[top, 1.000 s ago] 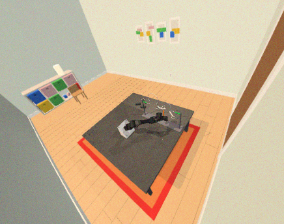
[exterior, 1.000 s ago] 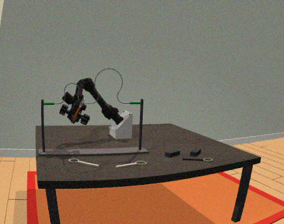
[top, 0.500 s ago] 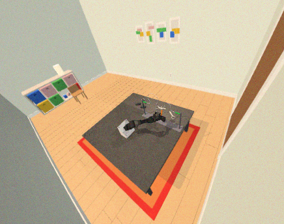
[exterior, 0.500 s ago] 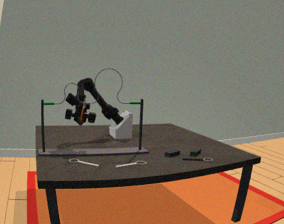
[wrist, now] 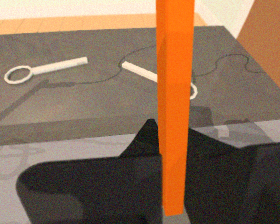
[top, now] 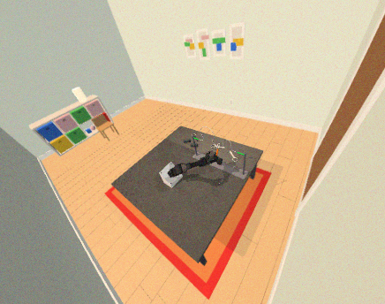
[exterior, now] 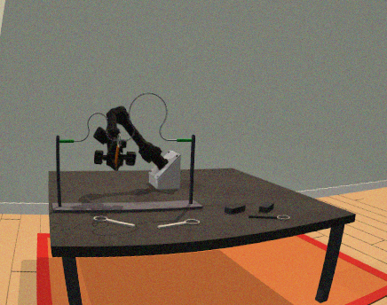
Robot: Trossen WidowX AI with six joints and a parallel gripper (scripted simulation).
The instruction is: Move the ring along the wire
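Observation:
My gripper [exterior: 117, 156] [wrist: 172, 142] is shut on the orange handle [top: 217, 152] [exterior: 116, 150] [wrist: 175, 60], which stands nearly upright between the fingers. The ring at its end is too small or hidden, so whether the wire runs through it cannot be told. The thin grey wire [exterior: 148, 93] has a small hump at the left and a taller one at the right in the exterior view; the gripper is at the low stretch between them. One green part [top: 240, 154] [exterior: 67, 141] is left of the gripper in the exterior view, the other green part [top: 196, 139] [exterior: 184, 140] right of it.
Two posts [exterior: 58, 173] [exterior: 192, 173] rise from a grey base bar [exterior: 154, 206]. Two white ring tools [exterior: 121, 222] [exterior: 173, 224] lie on the table in front of it. A black ring tool [exterior: 263, 217] and two dark blocks [exterior: 234, 208] [exterior: 266, 207] lie to the right.

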